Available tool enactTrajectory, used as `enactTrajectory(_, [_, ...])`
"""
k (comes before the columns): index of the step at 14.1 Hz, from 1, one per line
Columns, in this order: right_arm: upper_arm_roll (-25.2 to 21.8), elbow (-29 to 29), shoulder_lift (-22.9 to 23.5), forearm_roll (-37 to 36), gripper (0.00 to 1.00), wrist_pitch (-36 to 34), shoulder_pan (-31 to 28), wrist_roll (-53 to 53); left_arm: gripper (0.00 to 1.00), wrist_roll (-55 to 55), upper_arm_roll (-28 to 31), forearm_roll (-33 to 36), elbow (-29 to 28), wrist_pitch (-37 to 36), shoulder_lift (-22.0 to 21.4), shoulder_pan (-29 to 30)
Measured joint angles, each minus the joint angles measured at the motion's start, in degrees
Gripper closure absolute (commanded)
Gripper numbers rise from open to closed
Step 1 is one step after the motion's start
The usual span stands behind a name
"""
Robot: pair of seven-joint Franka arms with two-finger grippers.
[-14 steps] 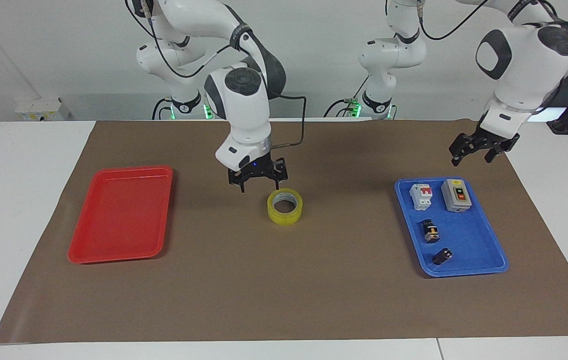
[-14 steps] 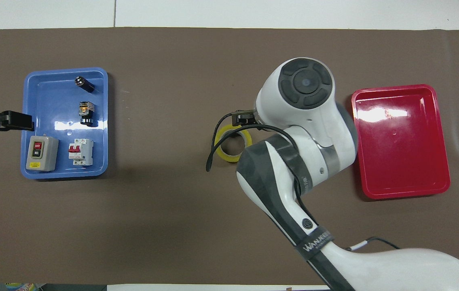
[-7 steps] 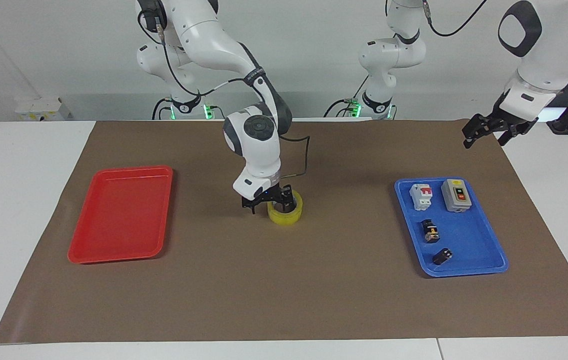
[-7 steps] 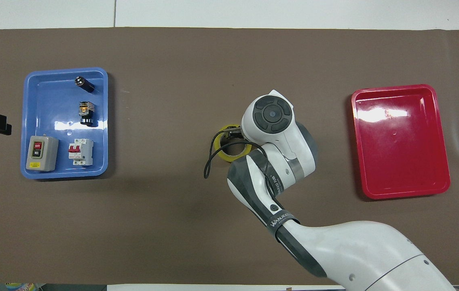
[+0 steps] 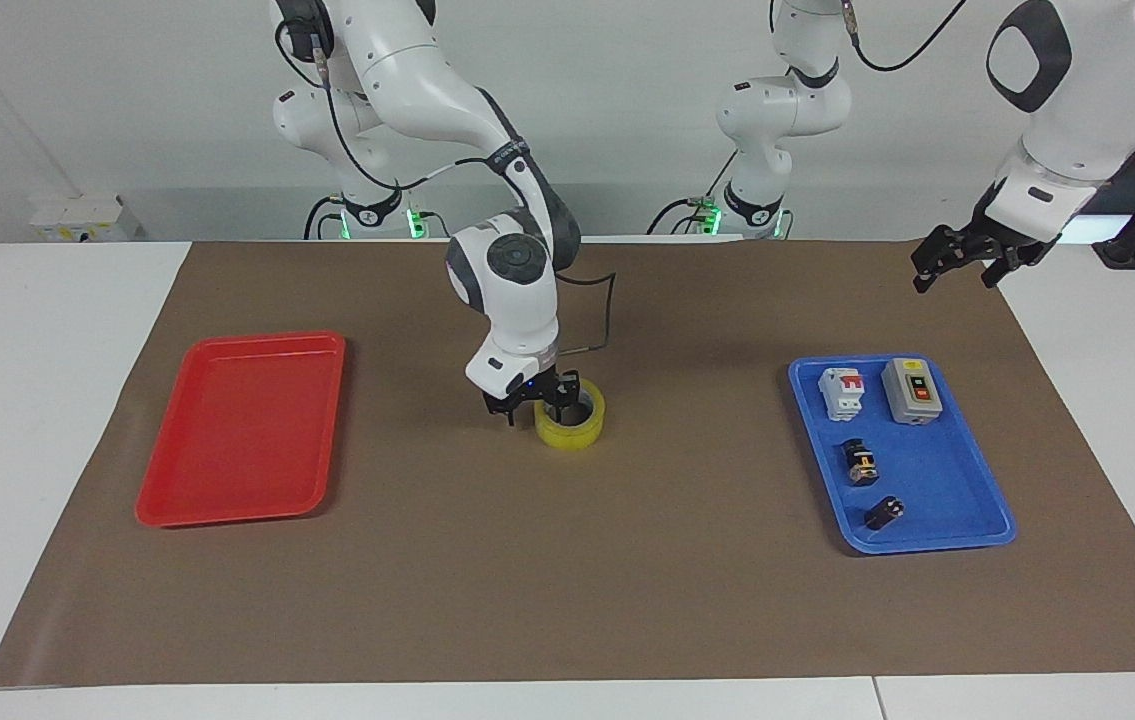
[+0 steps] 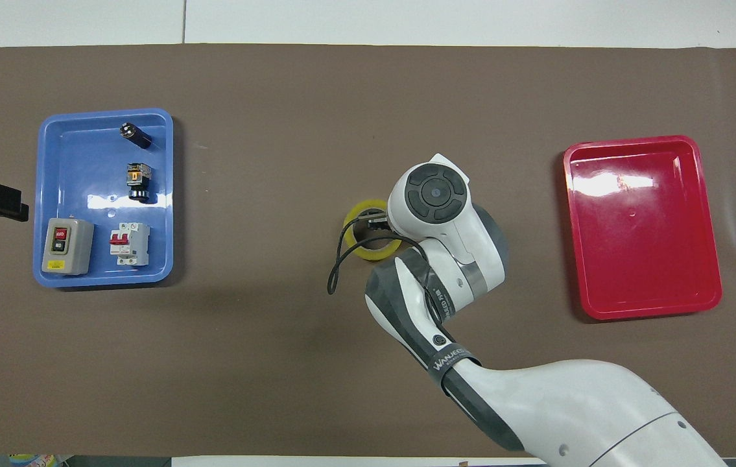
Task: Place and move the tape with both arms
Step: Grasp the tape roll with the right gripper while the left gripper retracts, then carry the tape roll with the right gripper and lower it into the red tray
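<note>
Right gripper (image 5: 539, 403), black two-fingered, was down at the translucent yellow packing tape roll (image 5: 572, 427) mid-mat between red tray (image 5: 239, 430) and blue tray (image 5: 917, 500), one finger inside the core, straddling the wall; closure could not be told. Left gripper (image 5: 957, 265) hung open, waiting.

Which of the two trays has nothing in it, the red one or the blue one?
The red tray, toward the right arm's end of the table, holds nothing. The blue tray carries four small electrical parts.
</note>
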Motion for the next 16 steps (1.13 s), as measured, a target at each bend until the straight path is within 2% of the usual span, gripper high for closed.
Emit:
enactTrajectory(2, [0.0, -0.1, 0.0, 0.0, 0.56, 0.0, 0.0, 0.0, 0.00, -0.1, 0.0, 0.0, 0.2, -0.1, 0.0, 0.0])
enactTrajectory(5, [0.2, -0.1, 0.0, 0.1, 0.86, 0.0, 0.0, 0.0, 0.00, -0.1, 0.0, -0.2, 1.9, -1.0, 0.1, 0.0])
enactTrajectory(7, [0.6, -0.1, -0.1, 0.1, 0.99, -0.1, 0.0, 0.0, 0.00, -0.2, 0.0, -0.2, 3.2, -1.6, 0.3, 0.0])
enactTrajectory(9, [0.7, 0.0, -0.1, 0.1, 0.99, -0.9, 0.0, 0.0, 0.00, -0.2, 0.0, -0.2, 4.0, -1.7, 0.3, 0.0])
enactTrajectory(12, [0.1, 3.3, -0.4, -0.1, 0.99, -8.1, -1.3, -3.3, 0.00, -0.2, 0.0, -0.2, 4.3, -1.7, 0.3, 0.0])
enactTrajectory(14, [-0.3, 6.9, -1.8, -0.1, 0.99, -13.9, -5.7, -8.8, 0.00, -0.2, 0.0, -0.2, 4.3, -1.8, 0.3, 0.0])
enactTrajectory(16, [-0.5, 8.5, -5.0, -0.1, 0.99, -19.6, -12.9, -18.1, 0.00, -0.2, 0.0, -0.2, 4.3, -1.8, 0.3, 0.0])
